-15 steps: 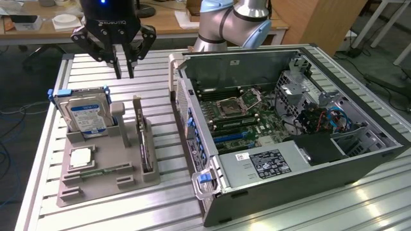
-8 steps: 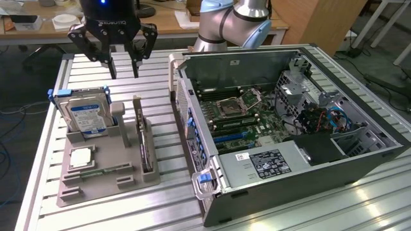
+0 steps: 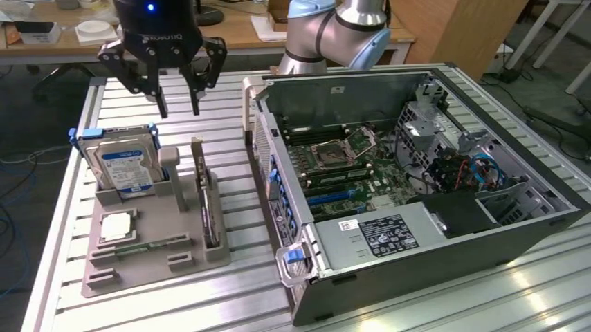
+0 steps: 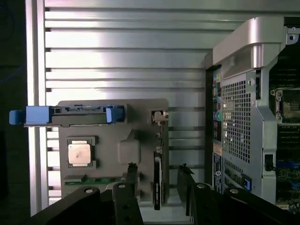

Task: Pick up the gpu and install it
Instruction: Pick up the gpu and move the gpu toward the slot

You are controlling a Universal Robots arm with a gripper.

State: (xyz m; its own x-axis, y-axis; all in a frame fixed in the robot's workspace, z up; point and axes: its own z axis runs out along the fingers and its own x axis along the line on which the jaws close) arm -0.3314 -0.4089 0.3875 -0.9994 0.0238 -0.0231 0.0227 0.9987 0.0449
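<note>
Gripper, jaws spread, above gpu on edge in grey holder, open computer case beside

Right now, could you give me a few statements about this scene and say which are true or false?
The jaws grip the gpu. False: they hang open and empty above the gray holder, where the gpu stands on edge.
The hard drive stands upright in the holder. True.
The computer case is shut. False: its side is open, with the motherboard showing.
The processor chip lies flat on the holder. True.
</note>
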